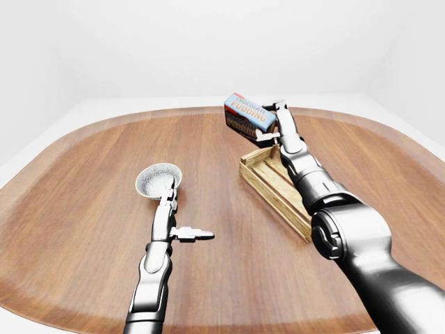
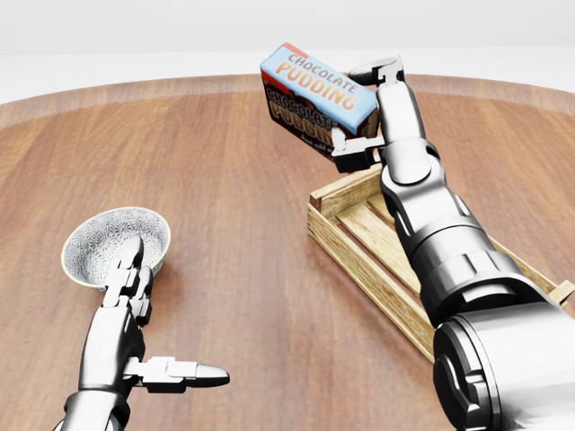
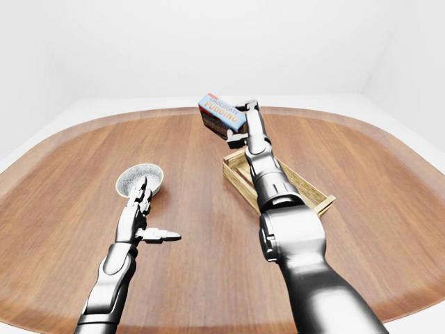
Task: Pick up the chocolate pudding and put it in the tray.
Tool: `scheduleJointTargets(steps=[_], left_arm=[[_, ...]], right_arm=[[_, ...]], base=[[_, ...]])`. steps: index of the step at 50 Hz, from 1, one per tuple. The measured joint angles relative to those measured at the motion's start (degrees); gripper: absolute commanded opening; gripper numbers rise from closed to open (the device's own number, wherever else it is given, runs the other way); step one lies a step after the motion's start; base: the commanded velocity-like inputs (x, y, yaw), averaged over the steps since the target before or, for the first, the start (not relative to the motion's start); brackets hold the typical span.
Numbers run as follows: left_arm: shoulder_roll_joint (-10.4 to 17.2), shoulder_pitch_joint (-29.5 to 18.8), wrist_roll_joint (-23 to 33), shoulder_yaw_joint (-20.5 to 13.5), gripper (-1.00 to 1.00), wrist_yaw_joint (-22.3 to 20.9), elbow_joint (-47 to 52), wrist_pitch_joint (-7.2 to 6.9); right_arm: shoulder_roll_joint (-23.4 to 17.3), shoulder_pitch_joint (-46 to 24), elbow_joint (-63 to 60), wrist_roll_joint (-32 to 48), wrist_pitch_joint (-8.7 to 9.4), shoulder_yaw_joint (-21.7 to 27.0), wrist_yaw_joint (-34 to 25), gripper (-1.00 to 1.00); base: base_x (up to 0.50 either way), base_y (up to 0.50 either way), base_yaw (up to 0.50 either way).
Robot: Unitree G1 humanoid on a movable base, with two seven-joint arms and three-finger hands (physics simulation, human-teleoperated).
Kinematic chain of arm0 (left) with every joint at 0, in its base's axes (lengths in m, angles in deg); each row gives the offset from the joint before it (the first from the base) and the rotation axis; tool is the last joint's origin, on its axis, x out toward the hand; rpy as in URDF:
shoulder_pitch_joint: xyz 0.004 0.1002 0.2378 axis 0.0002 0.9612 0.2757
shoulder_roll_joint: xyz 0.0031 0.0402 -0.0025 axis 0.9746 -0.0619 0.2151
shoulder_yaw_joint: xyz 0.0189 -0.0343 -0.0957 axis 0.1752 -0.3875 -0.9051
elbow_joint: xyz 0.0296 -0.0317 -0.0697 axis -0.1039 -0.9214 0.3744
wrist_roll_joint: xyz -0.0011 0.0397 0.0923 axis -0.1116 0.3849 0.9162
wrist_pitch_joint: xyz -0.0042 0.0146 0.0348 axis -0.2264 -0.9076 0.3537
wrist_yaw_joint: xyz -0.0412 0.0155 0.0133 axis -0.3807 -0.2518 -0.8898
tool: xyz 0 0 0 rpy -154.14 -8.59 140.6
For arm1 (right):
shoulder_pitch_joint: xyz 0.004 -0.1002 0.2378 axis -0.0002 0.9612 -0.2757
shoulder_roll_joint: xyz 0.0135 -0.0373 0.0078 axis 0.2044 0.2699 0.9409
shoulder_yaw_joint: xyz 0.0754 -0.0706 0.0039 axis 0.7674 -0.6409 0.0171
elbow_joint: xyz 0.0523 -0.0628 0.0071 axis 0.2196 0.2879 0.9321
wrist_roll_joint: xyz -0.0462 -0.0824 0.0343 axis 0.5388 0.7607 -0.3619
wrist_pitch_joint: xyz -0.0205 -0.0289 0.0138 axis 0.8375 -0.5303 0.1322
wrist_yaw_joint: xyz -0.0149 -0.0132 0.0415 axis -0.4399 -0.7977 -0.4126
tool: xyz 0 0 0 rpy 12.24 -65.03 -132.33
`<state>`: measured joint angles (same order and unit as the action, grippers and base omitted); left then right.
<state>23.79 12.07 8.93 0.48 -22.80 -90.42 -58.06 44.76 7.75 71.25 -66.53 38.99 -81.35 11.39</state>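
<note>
Wooden slats make up the tray (image 2: 359, 247), which lies on the round wood-grain table (image 2: 234, 180) at about four o'clock from the middle of the head view, its long side running down toward the lower right edge. Your right hand (image 2: 364, 112) is closed round the chocolate pudding (image 2: 316, 94), a blue-topped box with a dark side panel and a red end: one finger (image 2: 382, 68) hooks over the far upper edge and another (image 2: 352, 153) presses in from beneath. You have the box held in the air, clear of the table, tilted so its left end rides higher than its right. In the head view it sits at roughly twelve o'clock from the tray's near-left corner, above that end of the tray and not inside it. Your right forearm (image 2: 431, 224) crosses over the tray's interior and hides much of it.

Your left hand (image 2: 135, 305) is at about eight o'clock in the head view, spread wide and holding nothing; one finger (image 2: 184, 370) sticks out toward three o'clock, while the others point up at the patterned bowl (image 2: 94, 242). Those fingertips overlap the bowl's near rim in the picture; whether they touch it, you cannot tell from these views.
</note>
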Motion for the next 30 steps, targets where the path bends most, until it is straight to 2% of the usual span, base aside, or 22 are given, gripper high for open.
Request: scheduleJointTargets(steps=[30], left_arm=[[-0.01,-0.41,-0.1,-0.03,1.0,0.25,-0.34,-0.5]], right_arm=[[-4.94,4.18,0.58,-1.34,0.0,1.86,-0.16,-1.0]], base=[[0.0,0.0,0.0]])
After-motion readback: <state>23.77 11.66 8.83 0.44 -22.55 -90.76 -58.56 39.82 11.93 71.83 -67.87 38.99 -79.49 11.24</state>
